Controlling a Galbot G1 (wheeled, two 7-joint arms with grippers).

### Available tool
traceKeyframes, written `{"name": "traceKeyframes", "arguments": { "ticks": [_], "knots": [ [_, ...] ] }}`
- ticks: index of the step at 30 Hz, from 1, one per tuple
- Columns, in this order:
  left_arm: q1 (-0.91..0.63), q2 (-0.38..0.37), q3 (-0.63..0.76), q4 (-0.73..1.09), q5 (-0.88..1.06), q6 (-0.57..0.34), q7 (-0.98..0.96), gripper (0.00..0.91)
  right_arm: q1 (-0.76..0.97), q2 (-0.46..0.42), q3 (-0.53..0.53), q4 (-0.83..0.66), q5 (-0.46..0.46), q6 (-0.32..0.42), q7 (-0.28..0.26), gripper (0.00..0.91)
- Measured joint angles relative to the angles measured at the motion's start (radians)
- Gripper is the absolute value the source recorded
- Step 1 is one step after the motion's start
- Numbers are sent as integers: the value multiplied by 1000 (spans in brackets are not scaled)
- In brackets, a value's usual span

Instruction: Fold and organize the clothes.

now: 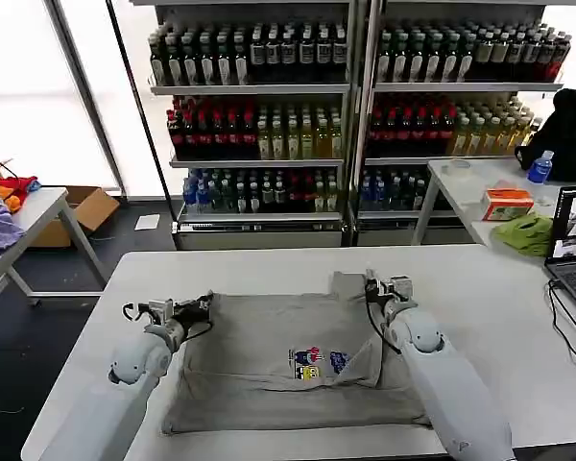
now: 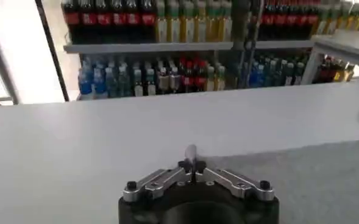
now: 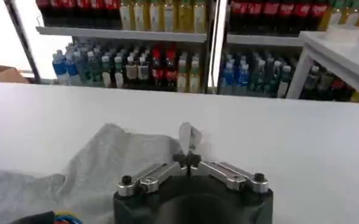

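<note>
Both pincers, left (image 1: 207,303) and right (image 1: 372,284), pinch the T-shirt (image 1: 269,370) edges

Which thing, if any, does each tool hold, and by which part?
Left tool pinches the T-shirt at its far left corner; right tool pinches its far right edge.

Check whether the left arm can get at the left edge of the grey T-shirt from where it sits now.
Probably yes. The left gripper sits right at the grey T-shirt's left shoulder corner on the white table, with bare tabletop around it and nothing in the way.
</note>
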Motion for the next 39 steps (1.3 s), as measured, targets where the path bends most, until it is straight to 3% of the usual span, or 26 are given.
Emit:
{"name": "traceKeyframes", "arguments": {
  "ticks": [19,39],
  "knots": [
    [110,56,-83,-181,-22,-44,-13,0,-136,-67,82,331,52,6,34,0],
    [374,64,-178,-390,45,-63,12,0,-529,-72,245,628,-4,13,75,0]
  ]
}}
